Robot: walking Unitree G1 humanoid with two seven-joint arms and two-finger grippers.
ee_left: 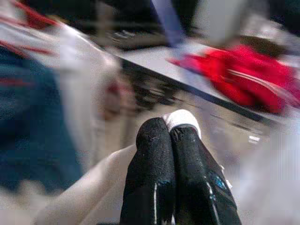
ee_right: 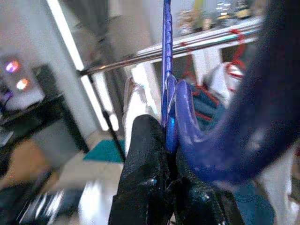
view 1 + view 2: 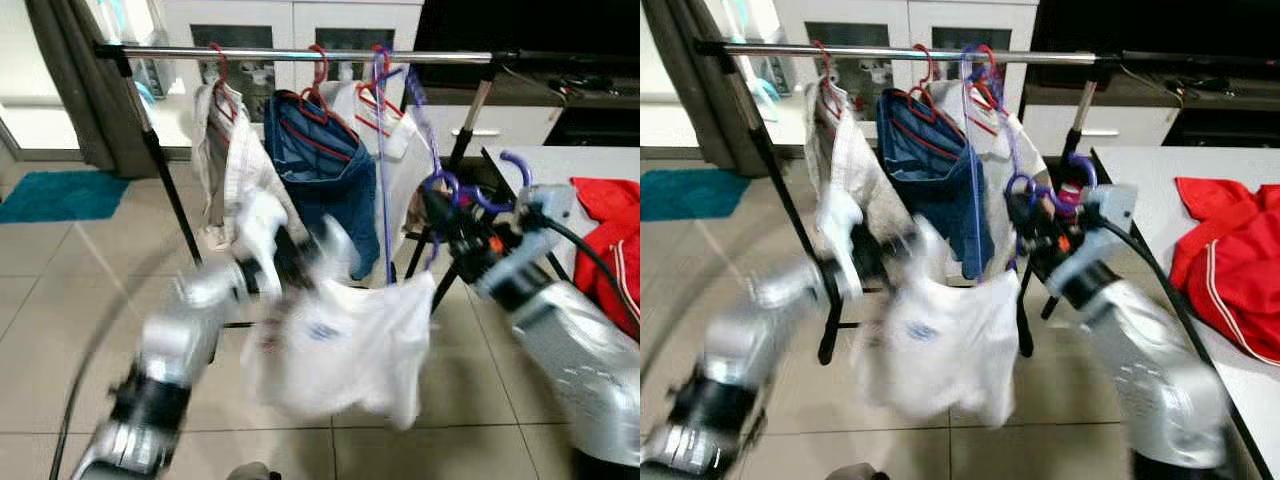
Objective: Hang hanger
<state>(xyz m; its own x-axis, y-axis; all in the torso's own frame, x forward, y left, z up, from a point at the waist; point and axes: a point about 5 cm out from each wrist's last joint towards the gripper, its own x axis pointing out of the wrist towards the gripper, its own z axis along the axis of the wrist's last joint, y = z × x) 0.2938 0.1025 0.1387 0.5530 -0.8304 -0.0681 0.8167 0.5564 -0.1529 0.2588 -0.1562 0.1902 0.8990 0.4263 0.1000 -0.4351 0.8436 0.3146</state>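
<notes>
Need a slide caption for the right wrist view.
Right gripper clamped on purple hanger, metal clothes rail with hung garments beyond.

The scene was seen by the two head views from above and in front, looking forward and down at the clothes rail [image 3: 300, 55], the tiled floor [image 3: 60, 300] and the white table [image 3: 1160, 170], the right eye view being shifted slightly sideways. The left wrist view was taken very near along the left gripper [image 1: 176, 123], toward the table's red garment [image 1: 243, 77], also shared with the head views. The right wrist view was directed along the right gripper [image 2: 165, 136] up at the same rail.
</notes>
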